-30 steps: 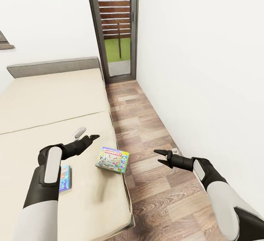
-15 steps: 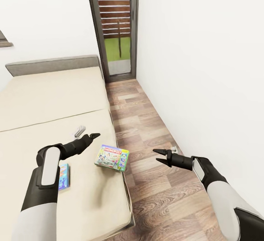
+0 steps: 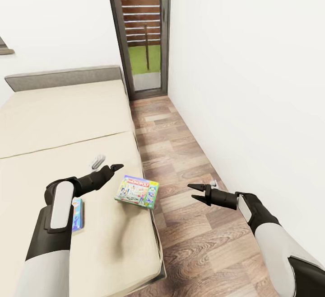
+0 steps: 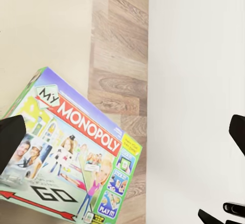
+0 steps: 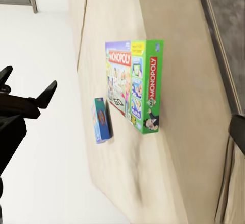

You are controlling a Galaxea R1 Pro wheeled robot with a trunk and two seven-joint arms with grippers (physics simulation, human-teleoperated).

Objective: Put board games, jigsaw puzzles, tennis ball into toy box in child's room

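Two board games lie on the bed (image 3: 58,120). A green-edged "My Monopoly" box (image 3: 136,191) (image 4: 71,157) (image 5: 135,83) sits close to the mattress's right edge. A blue cartoon-printed box (image 3: 77,213) (image 5: 101,120) lies left of it, partly hidden behind my left forearm. My left gripper (image 3: 113,168) hovers over the mattress just left of the Monopoly box, open and holding nothing; a finger (image 4: 10,137) shows at each side edge of the wrist picture. My right gripper (image 3: 194,191) is open and hangs over the wood floor to the right of the bed. The table and toy box are out of view.
A small white-grey object (image 3: 97,161) lies on the mattress beyond my left gripper. A narrow strip of plank floor (image 3: 180,161) runs between the bed and the white wall (image 3: 253,84) toward a dark-framed slatted window (image 3: 142,30). A small white thing (image 3: 213,183) sits at the wall's foot.
The whole picture has shifted a little, with bed and boxes sliding slightly up and left, so the camera moved. Both arms keep the same pose and both grippers stay open.
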